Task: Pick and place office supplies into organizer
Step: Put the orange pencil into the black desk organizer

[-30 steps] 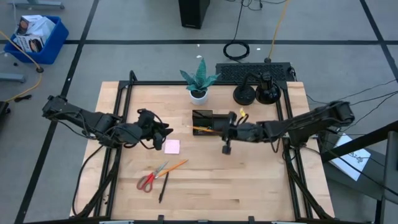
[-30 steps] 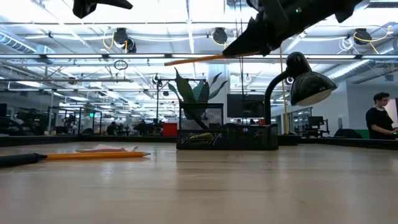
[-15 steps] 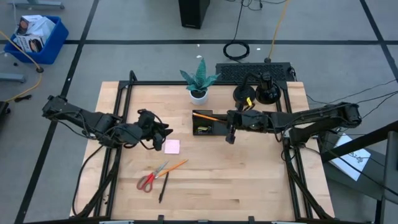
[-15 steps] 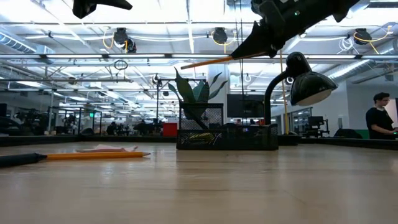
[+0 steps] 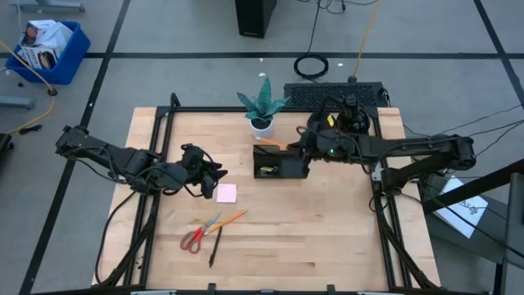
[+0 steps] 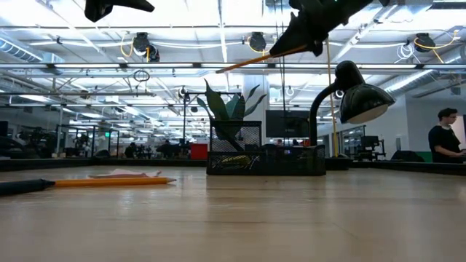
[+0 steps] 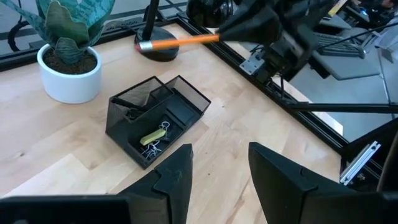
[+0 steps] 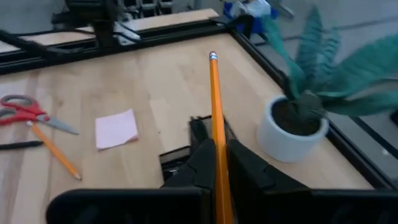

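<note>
My right gripper [image 5: 301, 147] is shut on an orange pencil [image 5: 274, 144] above the far side of the black mesh organizer [image 5: 279, 162]. The pencil [image 6: 247, 61] slants well above the organizer [image 6: 266, 156] in the low view. A yellow-green highlighter [image 7: 152, 135] and binder clips [image 7: 152, 148] lie inside the organizer [image 7: 158, 118]. My left gripper [image 5: 214, 176] is open and hovers beside the pink sticky pad [image 5: 227, 192]. Red scissors [image 5: 196, 235], a second pencil [image 5: 229, 219] and a black pen [image 5: 214, 246] lie flat on the table. My right gripper pinches the pencil between its two fingers [image 8: 245, 165], on the half away from the eraser [image 8: 216, 134]. The pencil runs forward along the fingers, its eraser end [image 7: 144, 45] free and pointing toward the table's left. It is lifted clear and slants, eraser end lower.
A potted plant [image 5: 262, 106] stands just beyond the organizer. One round black lamp base, the lamp's round black head and a keyboard [image 5: 332, 94] sit at the far right. The lamp head [image 6: 357, 98] shows in the low view. Bare wood lies near and right of the organizer.
My right gripper has moved up and toward the table's far edge, from beside the organizer's near right to above its far side, carrying the pencil. The pencil has tipped from nearly level to slanting, eraser end lower.
</note>
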### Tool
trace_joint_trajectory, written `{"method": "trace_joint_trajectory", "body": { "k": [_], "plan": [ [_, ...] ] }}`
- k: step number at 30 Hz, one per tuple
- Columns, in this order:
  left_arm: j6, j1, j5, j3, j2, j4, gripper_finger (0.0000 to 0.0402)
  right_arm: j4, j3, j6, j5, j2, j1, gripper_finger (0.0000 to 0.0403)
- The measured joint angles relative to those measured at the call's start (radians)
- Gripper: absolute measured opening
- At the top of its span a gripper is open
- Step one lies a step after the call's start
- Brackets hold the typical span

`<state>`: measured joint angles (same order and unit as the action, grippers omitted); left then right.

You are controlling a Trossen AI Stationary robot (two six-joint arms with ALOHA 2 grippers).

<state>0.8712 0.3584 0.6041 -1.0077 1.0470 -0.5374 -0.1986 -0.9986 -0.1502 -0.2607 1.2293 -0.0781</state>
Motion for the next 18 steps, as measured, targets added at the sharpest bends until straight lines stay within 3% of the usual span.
{"method": "trace_joint_trajectory", "body": {
  "k": [6,18],
  "plan": [
    [0.001,0.000,0.000,0.000,0.000,-0.015,0.0161,-0.168,-0.073,-0.020,0.024,0.012,-0.040,0.0018],
    [-0.005,0.000,0.000,0.000,0.000,-0.018,0.0161,-0.250,-0.201,-0.092,0.190,0.122,-0.092,0.0018]
  ]
}}
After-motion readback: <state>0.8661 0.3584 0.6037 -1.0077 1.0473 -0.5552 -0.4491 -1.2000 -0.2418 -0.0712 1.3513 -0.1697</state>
